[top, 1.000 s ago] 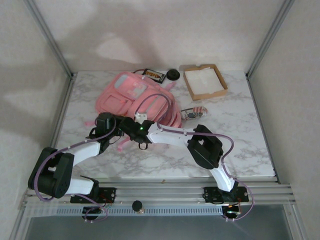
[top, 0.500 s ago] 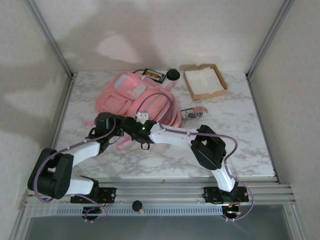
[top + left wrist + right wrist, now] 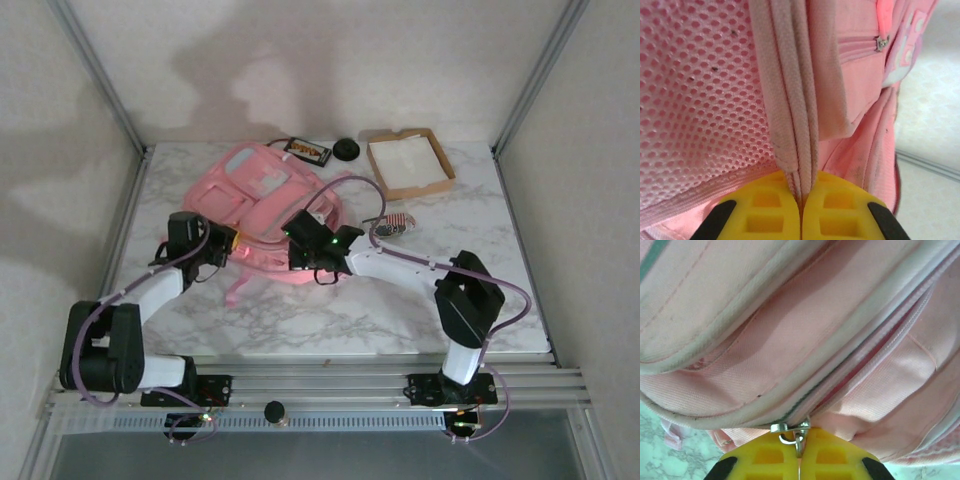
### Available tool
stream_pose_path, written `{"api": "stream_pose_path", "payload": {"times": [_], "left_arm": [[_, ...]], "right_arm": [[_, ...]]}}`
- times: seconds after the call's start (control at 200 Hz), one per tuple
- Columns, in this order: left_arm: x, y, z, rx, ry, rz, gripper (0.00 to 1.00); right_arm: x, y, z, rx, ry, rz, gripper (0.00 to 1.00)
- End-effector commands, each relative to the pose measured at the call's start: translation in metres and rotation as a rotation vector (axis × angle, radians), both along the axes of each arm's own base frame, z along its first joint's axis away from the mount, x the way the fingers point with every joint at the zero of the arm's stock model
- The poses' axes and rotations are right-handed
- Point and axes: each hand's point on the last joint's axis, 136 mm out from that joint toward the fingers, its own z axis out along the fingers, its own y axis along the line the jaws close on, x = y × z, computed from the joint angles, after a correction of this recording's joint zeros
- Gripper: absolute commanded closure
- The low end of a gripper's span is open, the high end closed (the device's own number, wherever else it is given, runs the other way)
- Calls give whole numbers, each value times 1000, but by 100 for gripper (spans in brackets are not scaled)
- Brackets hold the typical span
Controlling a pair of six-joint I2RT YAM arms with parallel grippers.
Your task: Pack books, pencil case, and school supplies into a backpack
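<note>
The pink backpack (image 3: 262,195) lies at the table's back left, pale panels facing up. My left gripper (image 3: 231,243) is at its near left edge, shut on a pink webbing strap (image 3: 790,120) that runs between the yellow pads (image 3: 760,210). My right gripper (image 3: 298,252) is at the near right side, shut on the metal zipper pull (image 3: 799,434) of a zip (image 3: 855,365) that stands slightly parted. A dark brown book (image 3: 308,151) lies behind the backpack. A striped pencil case (image 3: 392,225) rests to the right of it.
A shallow cardboard tray (image 3: 410,162) with white lining sits at the back right. A black round object (image 3: 347,150) is next to the book. Bare marble table (image 3: 480,260) spreads to the right and along the near edge. Metal frame posts stand at both back corners.
The right gripper closed on the zipper pull and moved right and back along the backpack. The left gripper drew the strap to the left and back. The backpack shifted slightly.
</note>
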Motion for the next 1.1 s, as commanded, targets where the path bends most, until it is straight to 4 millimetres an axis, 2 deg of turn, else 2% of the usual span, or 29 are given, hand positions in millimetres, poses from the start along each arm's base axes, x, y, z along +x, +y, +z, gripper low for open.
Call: {"api": "stream_pose_path", "payload": {"times": [0.0,0.06,0.175,0.295,0.335,0.431,0.556,0.666,0.811,0.926,1.016,1.097], "left_arm": [[20,71,-7,221,22,144,100],[31,68,-1,214,-23,115,100],[39,53,8,168,-58,44,100],[15,38,19,60,-104,51,59],[5,32,23,20,-119,55,52],[-21,13,24,-35,-118,63,43],[-46,-23,22,-115,-97,64,42],[-64,-40,15,-220,-71,132,45],[-65,-62,22,-252,-74,148,48],[-57,-79,29,-266,-94,131,56],[-49,-93,32,-256,-81,103,58],[-49,-106,24,-262,-41,93,61]], "right_arm": [[6,-48,9,-127,-6,-39,100],[6,-42,12,-102,-6,-17,100],[-6,-1,16,27,30,87,100],[-18,31,16,117,66,143,100],[-21,38,14,131,70,154,100],[-20,42,8,124,71,155,100],[-18,42,9,119,43,168,100],[-20,40,13,138,26,182,100],[-20,42,14,146,13,203,100],[-20,42,14,145,6,210,100],[-19,41,13,138,5,210,100],[-17,38,11,142,13,206,100]]}}
